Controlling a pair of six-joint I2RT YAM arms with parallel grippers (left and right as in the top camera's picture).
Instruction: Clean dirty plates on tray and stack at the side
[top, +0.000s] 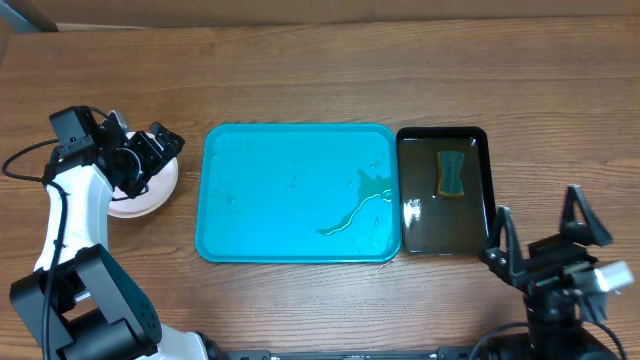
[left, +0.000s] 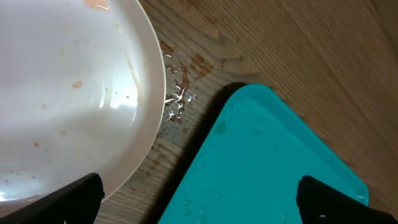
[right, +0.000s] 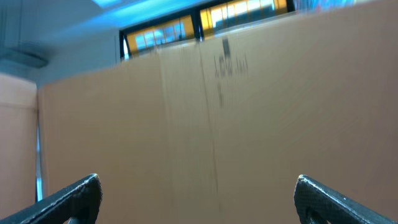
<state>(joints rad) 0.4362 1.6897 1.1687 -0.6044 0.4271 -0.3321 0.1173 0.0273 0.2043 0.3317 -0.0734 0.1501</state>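
The turquoise tray (top: 297, 192) lies mid-table with a puddle of water at its right part; no plate is on it. It also shows in the left wrist view (left: 267, 168). A white plate (top: 150, 190) sits on the table left of the tray, mostly hidden under my left arm; whether more plates lie beneath it I cannot tell. In the left wrist view the plate (left: 68, 93) has faint orange specks. My left gripper (top: 158, 150) is open and empty, over the plate's right edge (left: 198, 198). My right gripper (top: 540, 225) is open and empty, near the front right, pointing up.
A black tray (top: 418, 200) holding water and a green-yellow sponge (top: 452, 172) sits against the turquoise tray's right side. Water drops (left: 177, 99) lie on the wood between plate and tray. A cardboard wall (right: 217, 124) fills the right wrist view.
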